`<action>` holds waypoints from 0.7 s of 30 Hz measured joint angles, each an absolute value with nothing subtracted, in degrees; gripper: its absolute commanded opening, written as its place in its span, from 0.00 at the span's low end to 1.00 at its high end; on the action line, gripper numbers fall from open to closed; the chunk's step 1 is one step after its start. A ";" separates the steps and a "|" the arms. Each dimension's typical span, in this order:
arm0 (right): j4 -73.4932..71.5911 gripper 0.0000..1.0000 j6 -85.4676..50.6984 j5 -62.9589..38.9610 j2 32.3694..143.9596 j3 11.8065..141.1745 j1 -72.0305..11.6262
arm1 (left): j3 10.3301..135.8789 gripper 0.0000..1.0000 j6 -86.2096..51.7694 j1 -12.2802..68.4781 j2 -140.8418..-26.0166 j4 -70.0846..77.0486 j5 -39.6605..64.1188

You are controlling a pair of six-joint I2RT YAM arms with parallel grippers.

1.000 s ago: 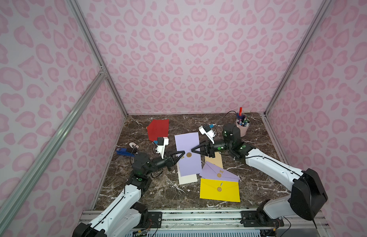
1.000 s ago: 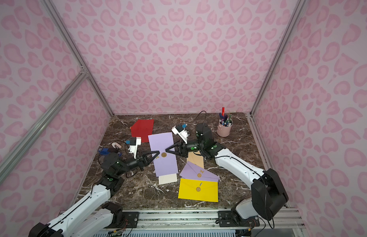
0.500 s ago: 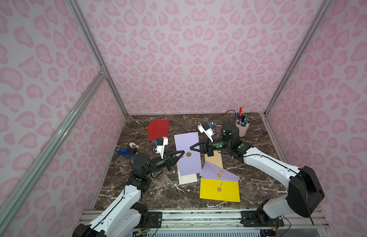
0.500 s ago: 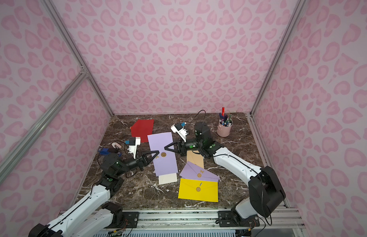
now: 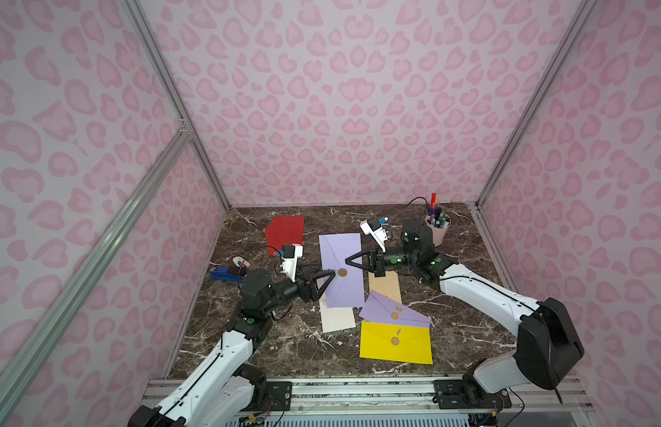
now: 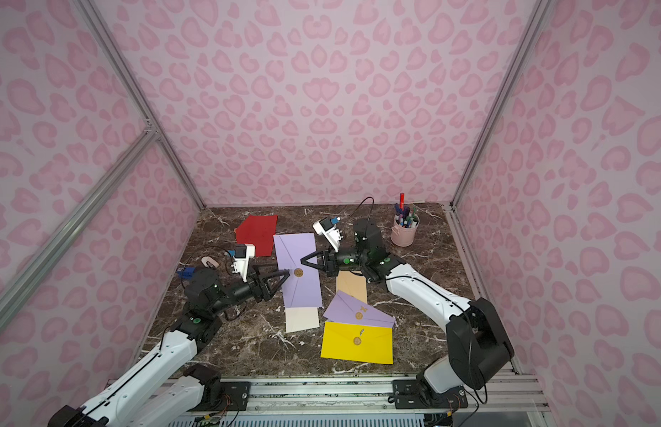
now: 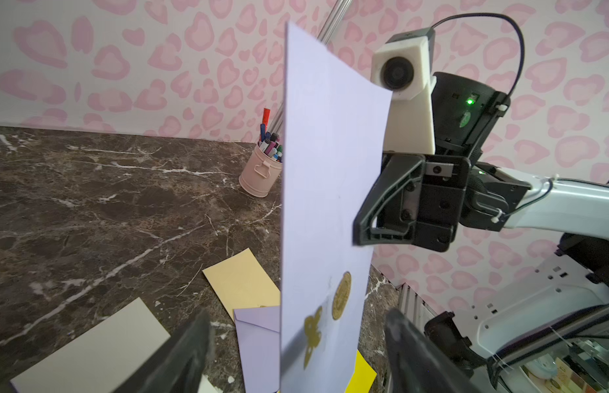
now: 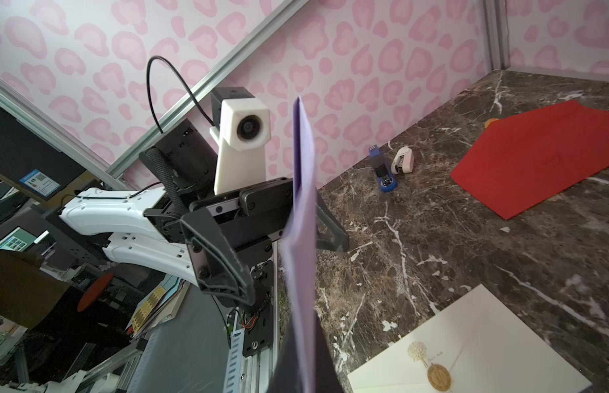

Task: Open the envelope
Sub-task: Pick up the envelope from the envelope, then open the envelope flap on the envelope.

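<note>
**Lilac envelope held upright over the marble**

The envelope (image 5: 340, 266), a long rectangle of smooth, matte lilac paper, is seen raised off the table (image 5: 247, 332) and stood on end between the two arms. Its pointed flap is sealed with a round gold wax seal (image 5: 342, 273); a small gold butterfly (image 7: 312, 331) is printed just beside it. One long edge is pinched in the right claw (image 5: 347, 260), whose black, triangular ribbed fingers are closed flat on the paper. The left claw (image 5: 330, 275) is spread wide, one finger (image 7: 190, 343) on each side of the opposite edge near the seal; whether the paper is touched by them cannot be told.

On the dark brown, white-veined marble below, other envelopes are laid flat: a cream one (image 5: 338, 318) and a tan one (image 5: 385, 288), each partly hidden behind the raised envelope, a small lilac one (image 5: 393, 312) overlapping a bright yellow one (image 5: 395, 342), both gold-sealed, and a red one (image 5: 284, 234) with its flap open, farther back. A pink pail (image 5: 436, 231) of pens is stood by the back corner, and a blue stapler (image 5: 221, 275) is laid at the left wall
</note>
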State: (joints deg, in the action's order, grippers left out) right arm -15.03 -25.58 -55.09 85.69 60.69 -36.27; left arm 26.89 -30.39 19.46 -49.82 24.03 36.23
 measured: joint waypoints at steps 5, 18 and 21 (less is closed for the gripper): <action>-15.20 0.00 -27.38 -52.51 86.48 60.27 -35.81 | 27.35 0.80 -28.21 19.55 -47.64 20.23 31.18; -15.62 0.00 -33.85 -43.07 86.59 57.39 -35.24 | 35.09 0.72 -20.84 28.36 -53.04 10.13 14.50; -14.90 0.00 -34.50 -40.45 86.54 57.41 -35.22 | 37.06 0.71 -19.25 32.73 -55.75 7.55 8.56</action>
